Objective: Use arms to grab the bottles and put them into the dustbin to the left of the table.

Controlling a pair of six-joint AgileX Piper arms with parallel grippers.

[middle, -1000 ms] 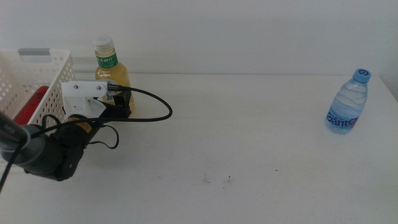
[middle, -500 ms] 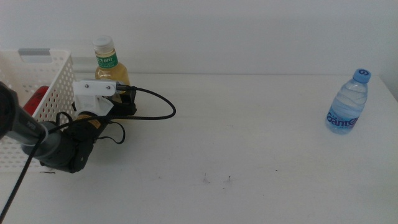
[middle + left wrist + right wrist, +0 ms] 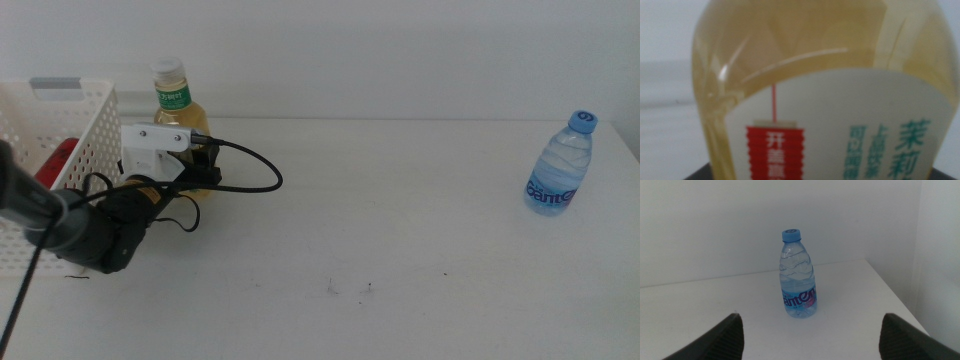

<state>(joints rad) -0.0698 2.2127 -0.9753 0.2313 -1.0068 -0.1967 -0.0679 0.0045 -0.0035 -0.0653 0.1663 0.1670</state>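
Left gripper (image 3: 203, 165) is right up against the yellow tea bottle (image 3: 178, 115) in the upper left of the middle view, its white housing block (image 3: 155, 148) just in front of the bottle's belly. Its jaws are closed on the bottle; the wrist view is filled by the bottle's label (image 3: 840, 130), with only dark slivers at the bottom corners. The bottle stands upright near the far edge of the surface (image 3: 400, 230), just beside the dustbin (image 3: 60, 120) at the left edge of the frame. Something red (image 3: 55, 165) lies inside the dustbin. A black cable (image 3: 250, 175) loops out to the right of the arm.

Open room is plentiful: the whole middle of the surface lies bare save a few dark specks (image 3: 348, 289) low in the frame. Far across at the right edge stands the water bottle (image 3: 558, 165), upright, close to the surface's right edge and corner. The right gripper (image 3: 810, 340) hangs back facing it, jaws spread wide, well apart from the bottle.

Against the frame half a second back, the left arm has edged slightly up and right, closer onto the tea bottle; a second ago it sat lower and further left. The tea bottle itself and the water bottle have not shifted.
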